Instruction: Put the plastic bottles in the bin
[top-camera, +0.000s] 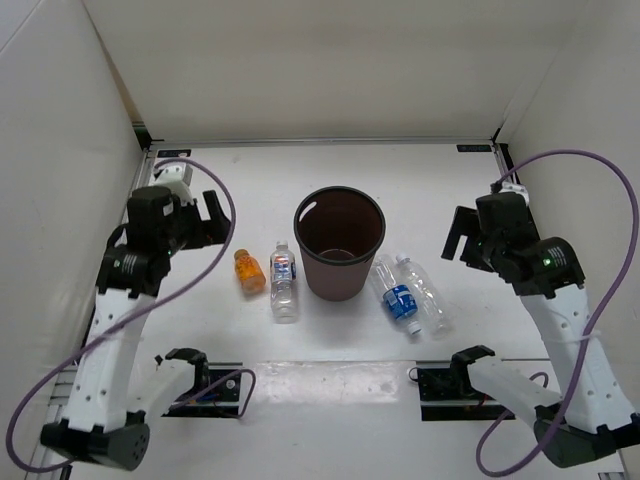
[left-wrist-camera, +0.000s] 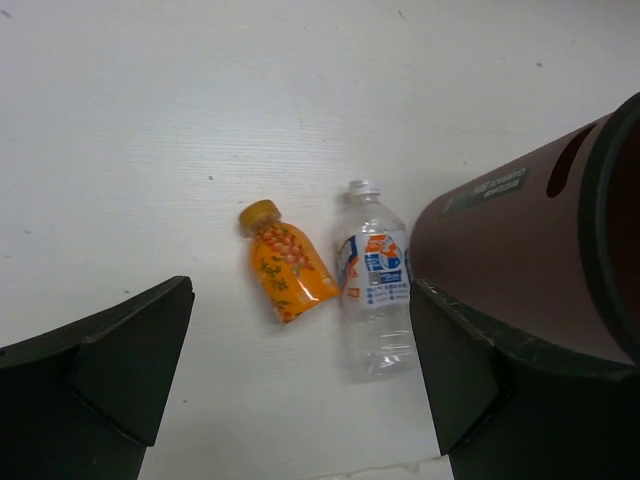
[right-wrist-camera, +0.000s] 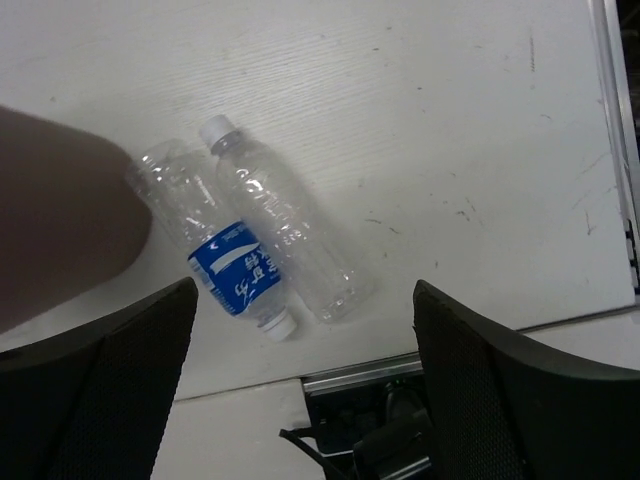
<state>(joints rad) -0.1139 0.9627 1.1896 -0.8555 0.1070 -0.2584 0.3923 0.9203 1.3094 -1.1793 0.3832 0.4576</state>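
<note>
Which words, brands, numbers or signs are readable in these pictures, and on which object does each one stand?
No text can be read with certainty.
Grey sticker on the bin: print too blurred.
Blue-white label on the left clear bottle: logo and lines, too small.
Blue label on the right clear bottle: white characters, too blurred.
Orange bottle: only a pattern.
Unlabelled bottle: none.

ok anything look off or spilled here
Nothing spilled or damaged. All bottles just lie on their sides: short orange plastic bottle and clear white-blue labelled bottle left of the upright round maroon bin, clear blue-labelled bottle and clear unlabelled bottle right.
</note>
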